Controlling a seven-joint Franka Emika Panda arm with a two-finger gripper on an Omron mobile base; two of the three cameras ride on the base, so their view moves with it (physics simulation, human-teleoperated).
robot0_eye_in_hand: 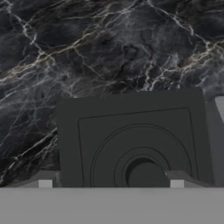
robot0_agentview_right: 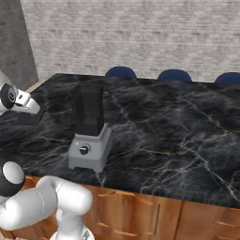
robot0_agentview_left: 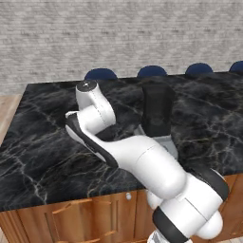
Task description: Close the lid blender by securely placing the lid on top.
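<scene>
Nearest the base, below the table's front edge, run the wooden cabinet doors (robot0_agentview_right: 140, 211) with thin handles. Above them the white arm (robot0_agentview_left: 142, 161) rises and bends out over the black marble table (robot0_agentview_right: 187, 140), reaching toward its left part. In the right base view the arm's far end (robot0_agentview_right: 18, 101) sits at the left edge of the picture, low over the marble and to the left of the blender.

The gripper (robot0_eye_in_hand: 110, 183) looks straight down on the lid (robot0_eye_in_hand: 131, 140). Its fingers (robot0_eye_in_hand: 45, 183) are spread wide, one tip low on each side of the hand view, with nothing clamped between them. The lid lies flat on the marble just under them, a dark square with rounded corners, an inset square line and raised rings around a round centre. The right tip overlaps the lid's right part in the picture. I cannot tell whether either tip touches it. A pale grey sliver (robot0_eye_in_hand: 220, 107) shows at the right edge of that view; what it is cannot be made out.

The blender (robot0_agentview_right: 89, 136) stands upright near the table's front edge, to the right of the lid and apart from it. Its light grey base carries a round black knob (robot0_agentview_right: 84, 150) on the near face, and the tall dark jar (robot0_agentview_left: 158, 111) tapers down into it. From the left base view the arm hides part of the base.

Along the table's far side stand blue chair backs (robot0_agentview_right: 174, 75), and beyond them a pale brick wall (robot0_agentview_right: 140, 33).
</scene>
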